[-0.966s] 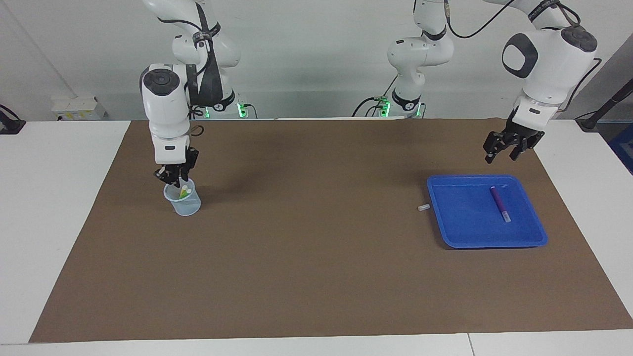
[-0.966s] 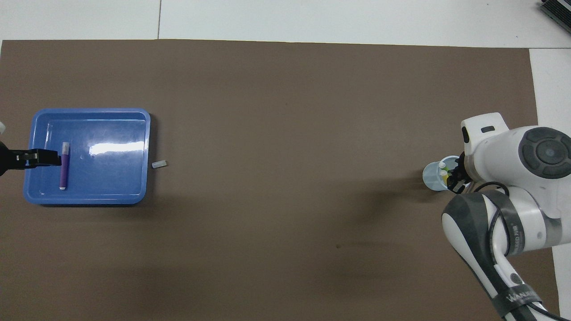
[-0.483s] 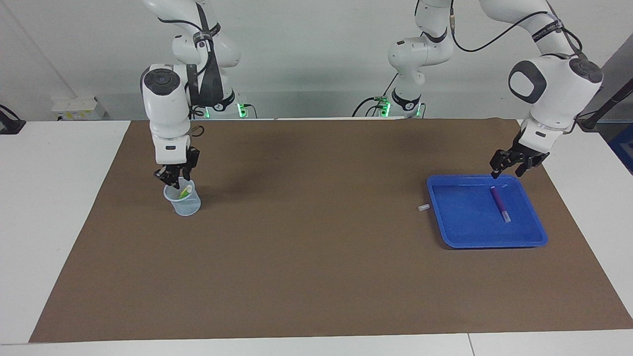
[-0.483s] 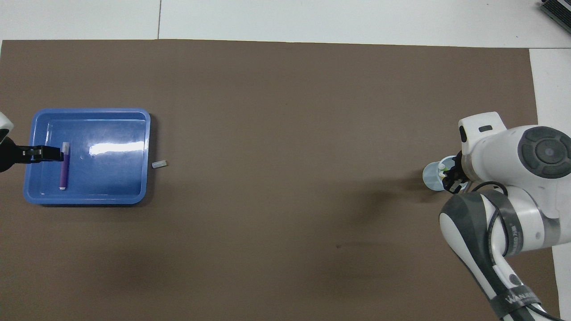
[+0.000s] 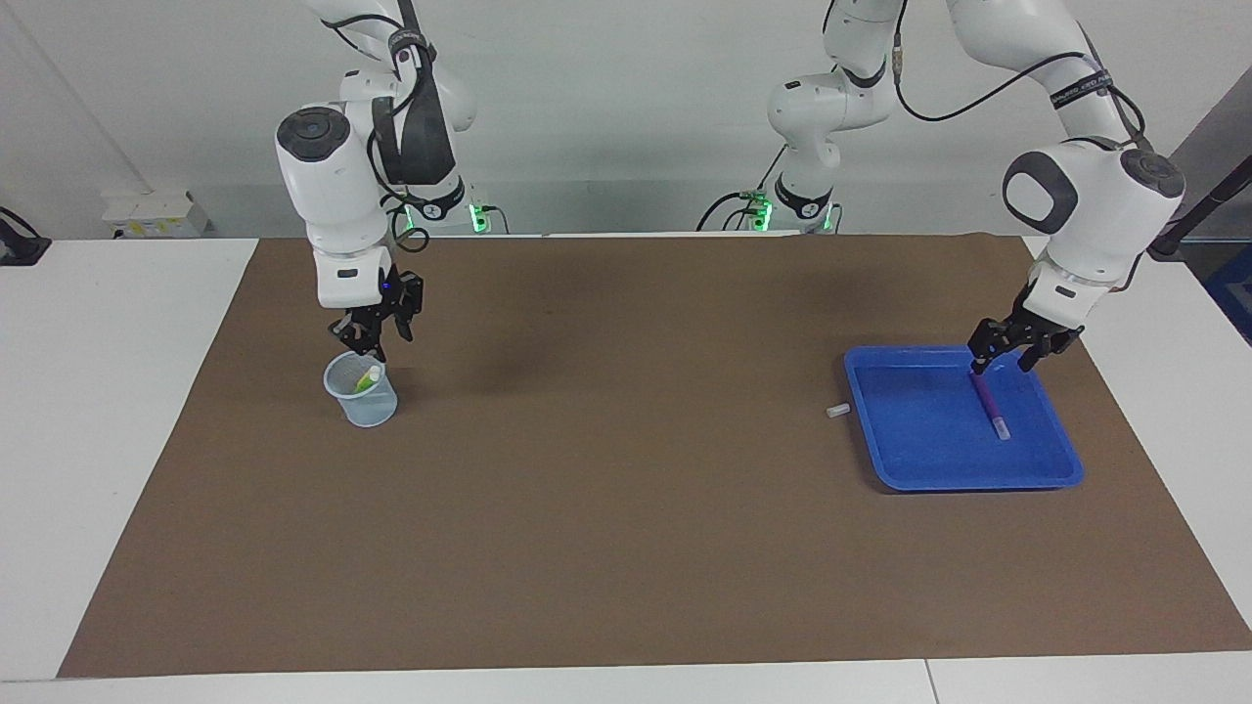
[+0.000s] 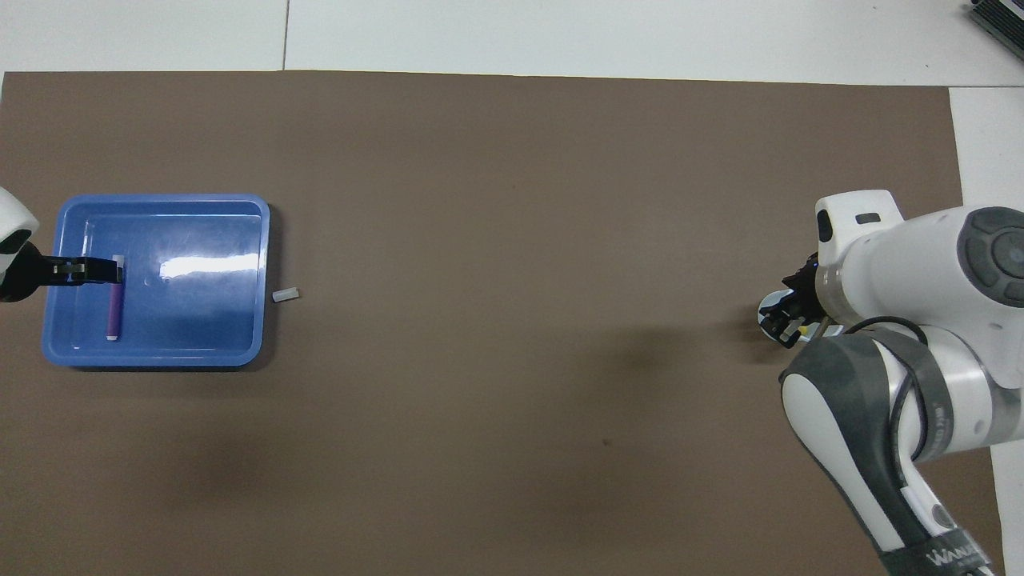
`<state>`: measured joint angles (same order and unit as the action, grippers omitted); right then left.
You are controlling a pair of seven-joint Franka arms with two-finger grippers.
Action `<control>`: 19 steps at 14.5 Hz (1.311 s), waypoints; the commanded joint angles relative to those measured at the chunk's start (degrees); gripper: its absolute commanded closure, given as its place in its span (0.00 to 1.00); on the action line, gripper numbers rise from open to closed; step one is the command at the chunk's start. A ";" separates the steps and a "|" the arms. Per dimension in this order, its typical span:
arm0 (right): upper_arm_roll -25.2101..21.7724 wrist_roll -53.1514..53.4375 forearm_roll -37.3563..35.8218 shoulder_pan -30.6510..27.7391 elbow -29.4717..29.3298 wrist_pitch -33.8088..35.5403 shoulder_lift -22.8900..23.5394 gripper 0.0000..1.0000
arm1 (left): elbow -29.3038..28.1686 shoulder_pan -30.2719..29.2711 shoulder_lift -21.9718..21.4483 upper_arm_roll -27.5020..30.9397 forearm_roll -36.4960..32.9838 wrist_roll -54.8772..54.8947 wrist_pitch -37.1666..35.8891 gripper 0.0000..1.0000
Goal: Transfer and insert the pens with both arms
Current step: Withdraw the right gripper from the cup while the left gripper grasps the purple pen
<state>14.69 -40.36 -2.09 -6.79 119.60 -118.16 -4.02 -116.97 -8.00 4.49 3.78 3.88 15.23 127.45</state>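
Left gripper (image 5: 1000,359) sits low over the purple pen (image 5: 988,400) in the blue tray (image 5: 963,477) at the left arm's end of the mat, fingers spread, gripping nothing. Right gripper (image 5: 370,344) hovers above the cup (image 5: 364,399) holding the green pen (image 5: 365,382); its fingers are part open.

Robotics lab, two arms (image 5: 352,186), white table (image 5: 108,391)

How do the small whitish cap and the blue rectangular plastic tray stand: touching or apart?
Apart. The overhead view shows brown mat between cap and tray.
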 commanded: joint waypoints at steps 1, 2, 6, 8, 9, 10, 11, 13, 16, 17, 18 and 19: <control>0.25 8.33 1.65 3.61 -2.26 2.49 -0.28 0.34 | 2.35 -0.96 3.24 -0.53 1.12 2.17 1.14 0.16; 0.25 10.97 1.66 4.67 -2.87 2.93 -0.20 0.27 | 3.32 -0.96 4.81 -0.44 1.21 3.39 1.40 0.16; 0.25 16.00 7.35 7.14 -4.72 3.03 0.33 0.00 | 4.82 -2.54 10.18 -0.53 2.44 6.65 6.13 0.16; 0.25 18.98 9.47 7.23 -5.42 3.11 0.51 0.00 | 6.31 -2.98 12.47 -0.53 2.44 8.24 6.85 0.16; 0.25 20.30 10.78 8.01 -5.60 3.11 0.51 0.00 | 6.84 -3.07 13.35 -0.53 2.44 8.24 6.94 0.17; 0.25 22.58 12.45 8.89 -6.13 3.20 0.51 0.00 | 6.84 -3.59 13.53 -0.53 2.44 8.41 7.20 0.17; 0.25 26.08 13.86 9.25 -6.22 3.20 0.51 0.00 | 6.84 -4.03 13.88 -0.53 2.44 9.72 7.46 0.18; 0.25 34.78 17.11 11.27 -6.22 2.85 0.51 0.00 | 6.76 -4.56 14.85 -0.53 2.44 11.31 8.16 0.19; 0.25 44.90 21.15 13.29 -6.22 2.06 0.42 0.00 | 6.32 -4.83 15.46 -0.53 2.71 11.40 9.13 0.21; 0.25 47.97 22.21 13.47 -6.13 1.88 0.42 0.00 | 6.23 -5.09 15.90 -0.61 2.97 11.40 9.57 0.22; 0.25 51.14 23.44 13.91 -6.13 1.71 0.42 0.00 | 5.97 -5.09 16.17 -0.61 3.93 11.40 10.18 0.23; 0.25 53.86 24.76 14.26 -6.04 0.75 0.42 0.00 | 5.70 -5.09 16.43 -0.61 4.46 11.40 10.80 0.23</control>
<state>15.01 8.70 19.87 7.11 114.07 -116.51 -3.99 -111.18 -12.40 19.78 3.67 6.60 25.26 136.17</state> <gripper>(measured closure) 0.000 0.198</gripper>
